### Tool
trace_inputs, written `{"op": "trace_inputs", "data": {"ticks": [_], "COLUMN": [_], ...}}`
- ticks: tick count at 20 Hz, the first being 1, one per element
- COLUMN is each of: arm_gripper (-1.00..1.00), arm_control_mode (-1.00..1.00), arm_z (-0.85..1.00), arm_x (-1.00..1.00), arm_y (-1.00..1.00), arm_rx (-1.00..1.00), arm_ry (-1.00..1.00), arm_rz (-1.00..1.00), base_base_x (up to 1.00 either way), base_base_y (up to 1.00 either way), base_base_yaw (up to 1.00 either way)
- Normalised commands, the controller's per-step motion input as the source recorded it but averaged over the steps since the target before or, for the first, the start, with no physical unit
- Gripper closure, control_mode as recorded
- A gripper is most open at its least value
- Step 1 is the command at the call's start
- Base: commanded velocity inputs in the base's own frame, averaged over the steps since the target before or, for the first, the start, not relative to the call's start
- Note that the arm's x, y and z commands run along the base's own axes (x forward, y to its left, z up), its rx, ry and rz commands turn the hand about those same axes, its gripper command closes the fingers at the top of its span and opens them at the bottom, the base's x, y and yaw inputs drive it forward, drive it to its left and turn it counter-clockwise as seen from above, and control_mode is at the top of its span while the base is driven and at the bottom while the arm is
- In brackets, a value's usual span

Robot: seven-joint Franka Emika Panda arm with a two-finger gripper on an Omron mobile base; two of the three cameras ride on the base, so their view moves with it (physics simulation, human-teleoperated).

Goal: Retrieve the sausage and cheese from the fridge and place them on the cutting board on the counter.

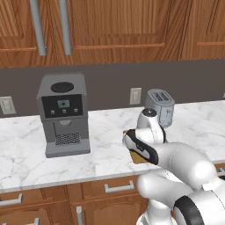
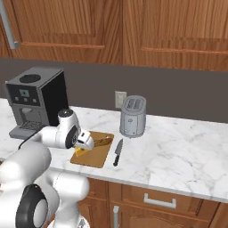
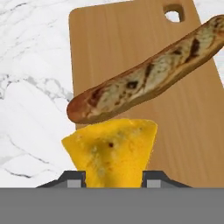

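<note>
A: Where is the gripper (image 3: 113,179)?
B: Low over the cutting board (image 2: 95,156), at the board's front left corner in the right base view. The arm reaches in from the left.

A: And the cheese (image 3: 111,153)?
B: A yellow wedge that sits right between the two fingertips (image 3: 76,179), with the wide end pointing away from the hand. It's over the board end opposite the handle hole. It shows as a yellow bit under the hand (image 2: 79,152) in the right base view.

A: Clamped or let go?
B: Cannot tell. The wedge sides look flush with both tips, but grip or gap isn't clear. It's also unclear whether the wedge rests on the wood.

A: Anything else on the board?
B: A long golden-brown bread-like piece (image 3: 144,74) with dark grill marks lies diagonally, just past the cheese, with one end toward the hole corner.

A: What's around it?
B: The board lies near the front edge of the counter (image 2: 178,151). A black-handled knife (image 2: 117,152) lies just beside its right edge. A toaster (image 2: 132,116) stands behind, toward the wall. A coffee machine (image 2: 33,100) is at the left end.
</note>
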Motion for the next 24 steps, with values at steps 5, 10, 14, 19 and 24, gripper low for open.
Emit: {"op": "trace_inputs", "data": {"ticks": [5, 10, 14, 19, 24], "arm_gripper": [-1.00, -1.00, -1.00, -1.00, -1.00], "arm_control_mode": [-1.00, -1.00, -1.00, -1.00, -1.00], "arm_z": [0.08, 0.00, 0.00, 0.27, 0.19], "arm_x": [-0.19, -0.14, 0.00, -0.38, -0.72], "arm_y": [-0.03, -0.03, -0.09, 0.04, 0.18], "arm_rx": [0.03, 0.00, 0.02, 0.01, 0.00], "arm_ry": [-0.09, 0.00, -0.04, -0.08, -0.23], "arm_rz": [0.00, 0.00, 0.00, 0.01, 0.04], "base_base_x": [0.00, 0.00, 0.00, 0.00, 0.00], "base_base_y": [0.00, 0.00, 0.00, 0.00, 0.00], "base_base_yaw": [0.00, 0.00, 0.00, 0.00, 0.00]}}
